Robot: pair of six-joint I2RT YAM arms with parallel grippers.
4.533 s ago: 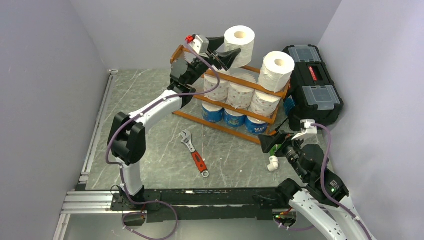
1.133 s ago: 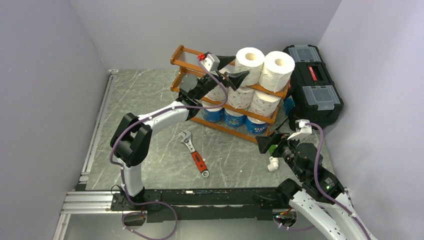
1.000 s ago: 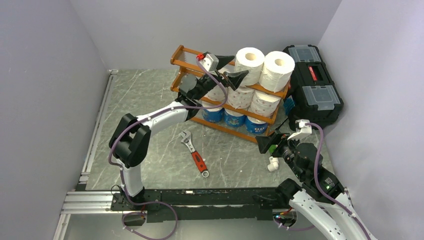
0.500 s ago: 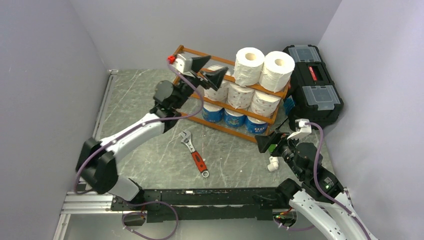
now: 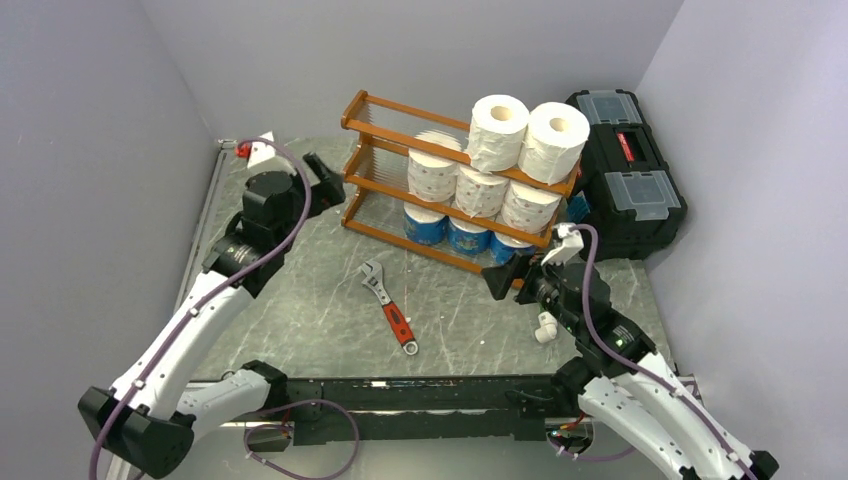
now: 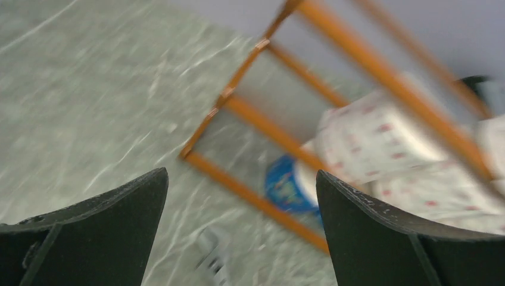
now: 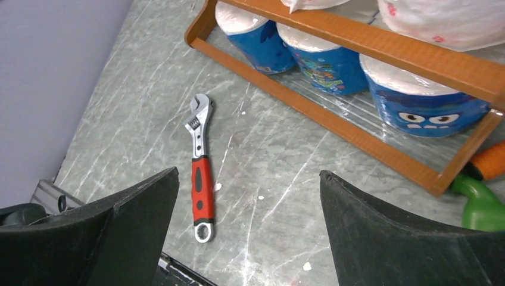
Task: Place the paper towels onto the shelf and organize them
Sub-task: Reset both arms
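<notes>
The orange-brown shelf point(image 5: 380, 110) stands at the back of the table. Two white paper towels point(image 5: 498, 128) point(image 5: 553, 140) stand side by side on its top tier. Three reddish-print rolls point(image 5: 480, 190) fill the middle tier and three blue-wrapped rolls point(image 5: 468, 236) the bottom. My left gripper point(image 5: 325, 183) is open and empty, just left of the shelf's left end; its blurred wrist view shows the shelf frame point(image 6: 268, 128), a printed roll point(image 6: 369, 134) and a blue roll point(image 6: 286, 185). My right gripper point(image 5: 505, 275) is open and empty in front of the shelf's right end, looking at the blue rolls point(image 7: 327, 59).
A red-handled wrench point(image 5: 390, 305) lies on the table in front of the shelf, also in the right wrist view point(image 7: 201, 173). A black toolbox point(image 5: 625, 170) stands right of the shelf. A white pipe fitting point(image 5: 545, 327) and a green-orange object point(image 7: 482, 190) lie near my right gripper.
My left gripper let go of the white roll on the top tier beside the other one, then pulled back left and down, empty. My right gripper moved a little left, toward the shelf.
</notes>
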